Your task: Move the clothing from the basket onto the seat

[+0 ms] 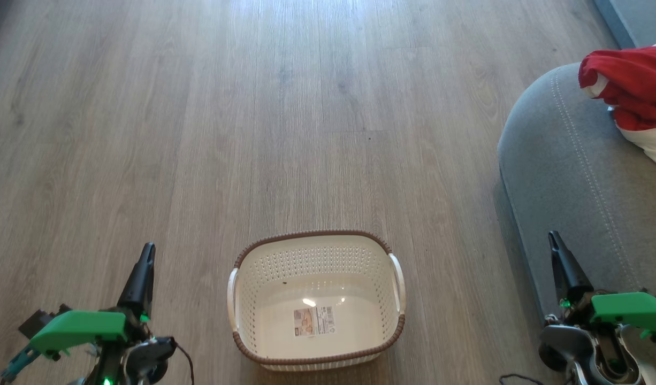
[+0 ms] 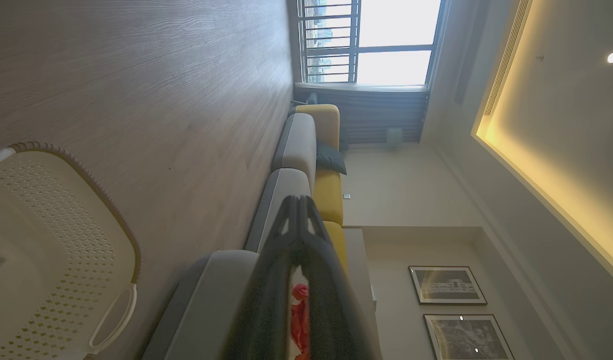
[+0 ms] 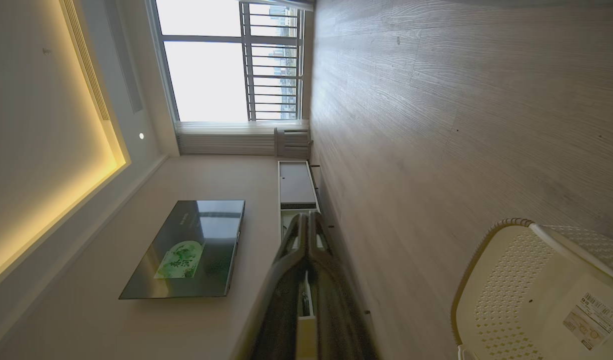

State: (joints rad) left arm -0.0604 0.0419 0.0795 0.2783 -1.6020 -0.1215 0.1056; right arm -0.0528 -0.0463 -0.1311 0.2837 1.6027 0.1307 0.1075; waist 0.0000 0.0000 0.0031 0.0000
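Note:
The cream basket (image 1: 315, 251) with a brown rim stands on the wood floor, low in the middle of the head view, holding nothing but its label sticker (image 1: 313, 321). Red and white clothing (image 1: 633, 85) lies on the grey seat (image 1: 569, 160) at the right edge. My left gripper (image 1: 146, 251) is shut to the left of the basket, fingers pointing up the view. My right gripper (image 1: 554, 238) is shut by the seat's front edge. The left wrist view shows the basket (image 2: 61, 250) and the clothing (image 2: 299, 315) behind the fingers. The basket (image 3: 536, 290) also sits low right in the right wrist view.
Wood floor (image 1: 306, 107) stretches ahead of the basket. The left wrist view shows a long grey and yellow sofa (image 2: 299, 150) running toward a window (image 2: 371, 40). A television (image 3: 186, 250) and a low cabinet (image 3: 294, 185) line the wall in the right wrist view.

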